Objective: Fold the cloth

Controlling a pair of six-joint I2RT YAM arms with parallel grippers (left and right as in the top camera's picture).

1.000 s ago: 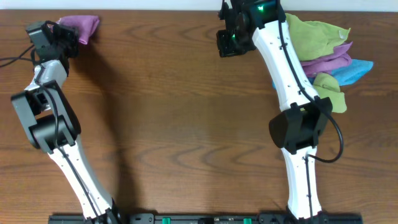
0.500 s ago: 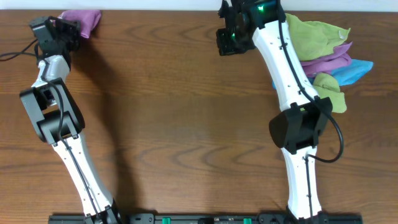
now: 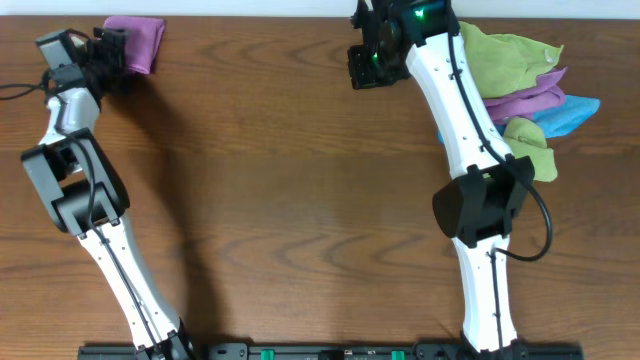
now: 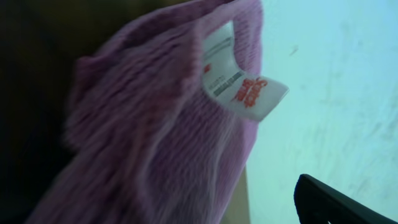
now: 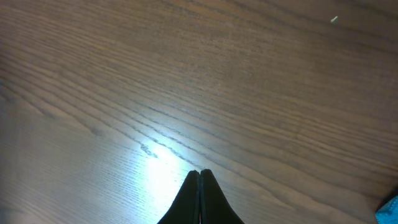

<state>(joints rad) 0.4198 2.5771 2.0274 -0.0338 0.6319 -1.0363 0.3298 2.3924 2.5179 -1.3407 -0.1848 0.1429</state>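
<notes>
The purple cloth [image 3: 137,40] lies bunched in a small folded bundle at the table's back left corner. My left gripper [image 3: 112,50] is at the bundle's left edge, with its jaws spread and gripping nothing. In the left wrist view the cloth [image 4: 155,143] fills the left side, its white tag [image 4: 239,81] sticks out, and one dark fingertip [image 4: 323,202] stands well apart to the right. My right gripper [image 3: 365,72] hovers over bare wood at the back centre. The right wrist view shows that gripper [image 5: 199,177] shut, with nothing between its fingers.
A heap of other cloths lies at the back right beside the right arm: green [image 3: 505,55], purple [image 3: 530,95] and blue [image 3: 572,112]. The wooden table [image 3: 280,200] ends just behind the folded bundle.
My left gripper has opened and let go of the cloth, which now rests flatter at the back edge. The left arm has shifted slightly. The right arm has not moved.
</notes>
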